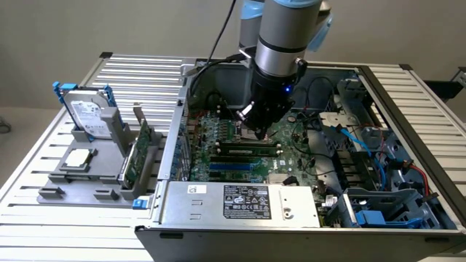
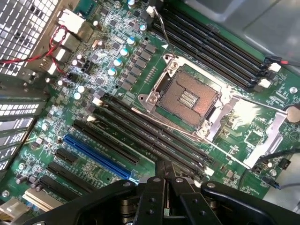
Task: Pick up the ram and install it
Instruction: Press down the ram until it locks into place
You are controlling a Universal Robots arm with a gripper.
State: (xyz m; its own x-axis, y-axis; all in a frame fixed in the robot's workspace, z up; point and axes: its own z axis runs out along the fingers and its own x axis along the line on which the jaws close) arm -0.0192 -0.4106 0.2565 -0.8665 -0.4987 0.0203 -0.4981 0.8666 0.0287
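Observation:
In the exterior view a long, narrow green stick with dark chips, the ram point(image 1: 250, 148), stands in a motherboard point(image 1: 291, 161) slot inside the open computer case. My gripper point(image 1: 261, 130) hangs just above its far side, beside the CPU socket. In the wrist view my gripper point(image 2: 165, 174) is shut, its black fingers pressed together with nothing between them. The fingertips sit over one end of the row of long dark memory slots point(image 2: 154, 136). The bare CPU socket point(image 2: 187, 98) lies beyond. From above I cannot tell the ram apart from the slots.
A grey holder point(image 1: 87, 180) on the slatted table at the exterior view's left carries a silver hard drive with blue rails point(image 1: 87, 114), a green expansion card point(image 1: 136, 155) and a chip point(image 1: 77, 158). The power supply point(image 1: 248, 202) fills the case front. Blue and red cables point(image 1: 396, 164) crowd its right side.

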